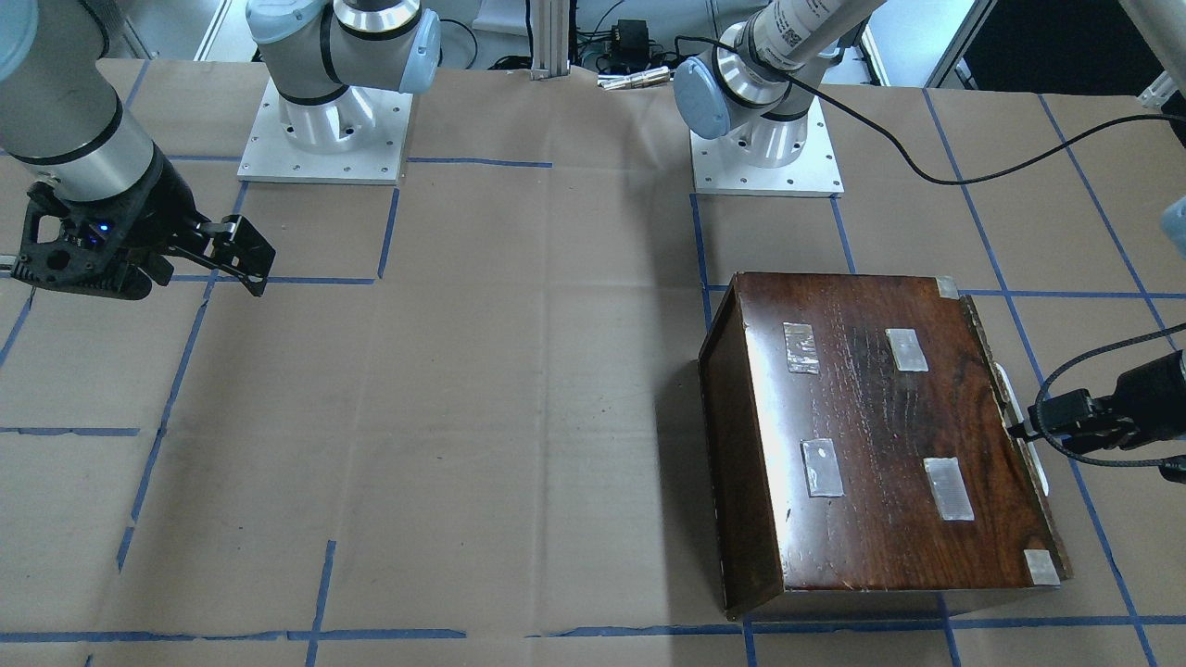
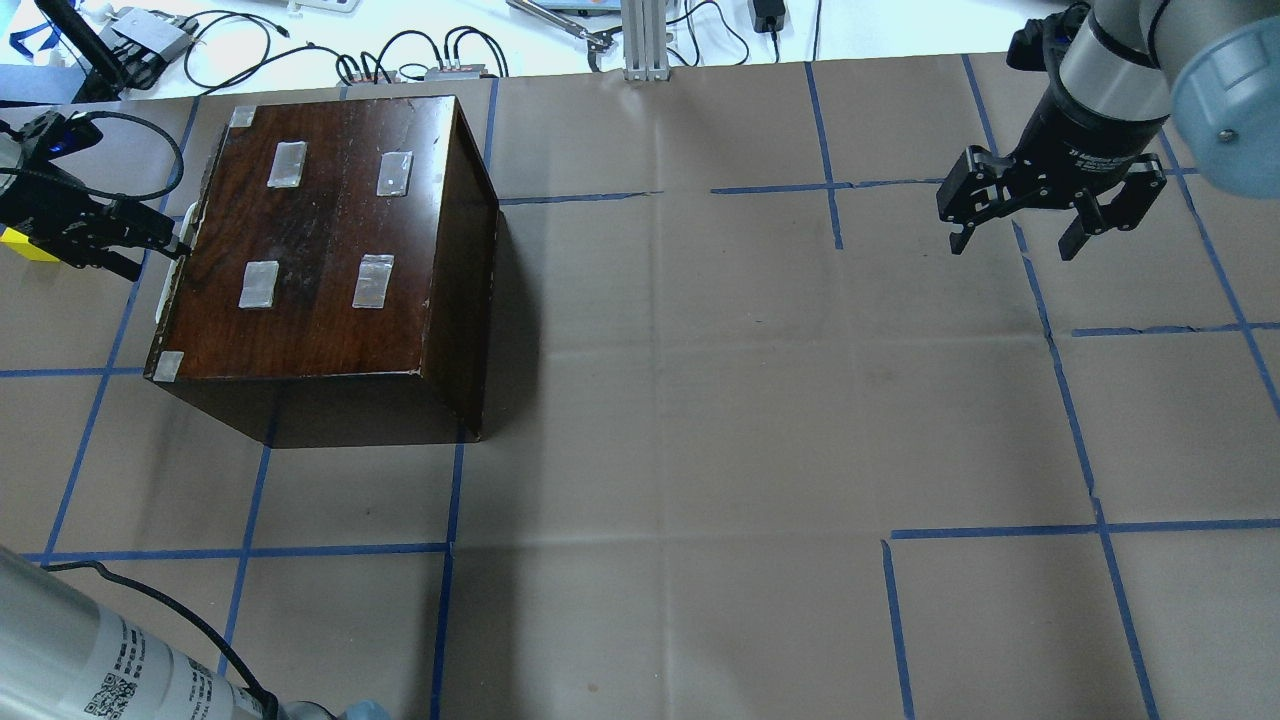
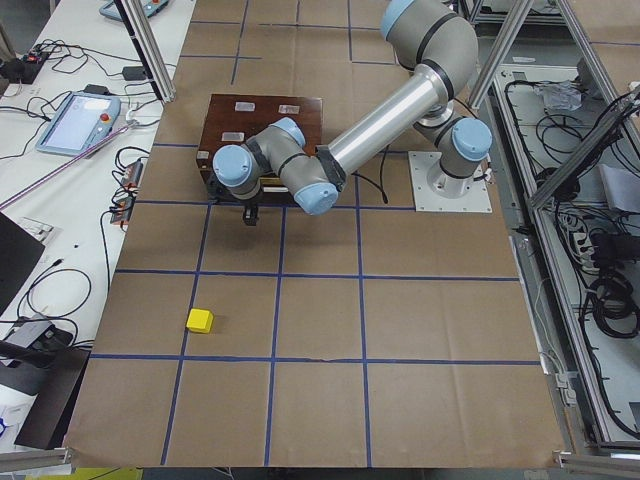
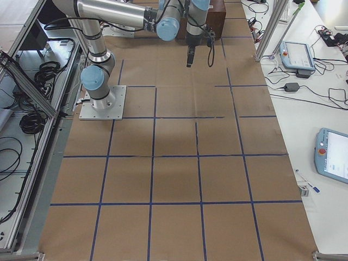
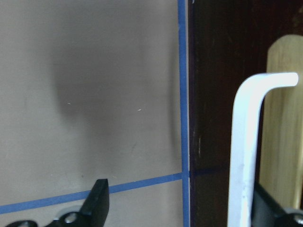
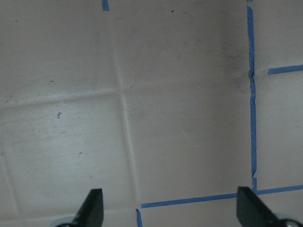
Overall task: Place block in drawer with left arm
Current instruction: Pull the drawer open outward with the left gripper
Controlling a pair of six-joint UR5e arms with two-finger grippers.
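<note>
The block (image 3: pixel 199 320) lies on the counter (image 2: pixel 700 400) in the lower left of the exterior-left view, well apart from the cabinet (image 2: pixel 330 230). In the overhead view only a yellow sliver of it shows at the left edge.

The drawer (image 5: pixel 284 123) looks shut, so the step in hand seems to be opening it. The left end effector (image 5: pixel 184 201) stands wide, its jaws straddling the white handle (image 5: pixel 244 142), which sits close to the finger at the lower right of the wrist view. To do this well, centre the handle, pinch it firmly, and pull straight and level out from the cabinet's face so the tray does not bind.

Bare counter lies before that face. The block sits off that way, a little to one side, probably beyond the drawer's travel. The right end effector (image 2: pixel 1012 245) hangs wide and empty at the overhead view's upper right.
</note>
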